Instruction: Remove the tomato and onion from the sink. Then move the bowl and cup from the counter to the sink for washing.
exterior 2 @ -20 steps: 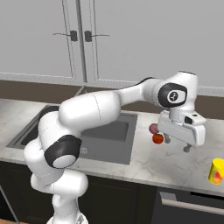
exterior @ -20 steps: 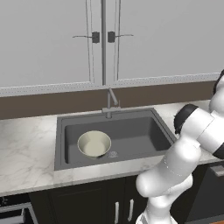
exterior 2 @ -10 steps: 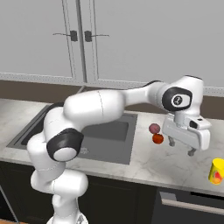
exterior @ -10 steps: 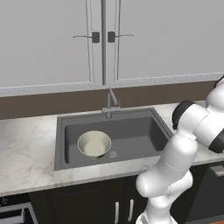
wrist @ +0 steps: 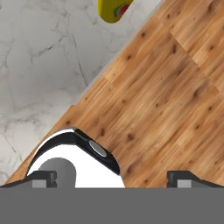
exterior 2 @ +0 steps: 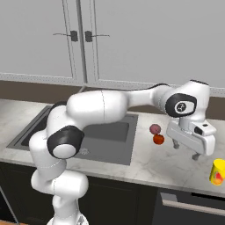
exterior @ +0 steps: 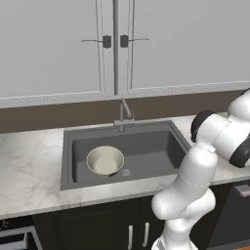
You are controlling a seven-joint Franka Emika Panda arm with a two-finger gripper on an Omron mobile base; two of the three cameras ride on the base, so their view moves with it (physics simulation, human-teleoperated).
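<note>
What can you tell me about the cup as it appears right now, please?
The cup is small, bright yellow and glossy, with a red-orange mark on its side. It stands upright near the front edge of the white marble-look counter, right of the sink, alone and untouched. The open pincer hangs above the counter to its left.

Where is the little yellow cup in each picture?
Left base view: I do not find it there.
Right base view: the small bright yellow cup with a red-orange mark stands at the far right, on the white marble-look counter, near its front edge.
Hand view: the cup's bottom part pokes in at the top edge.
Shared landmark: the grey-veined marble counter, which lies under the cup in both of those views.
</note>
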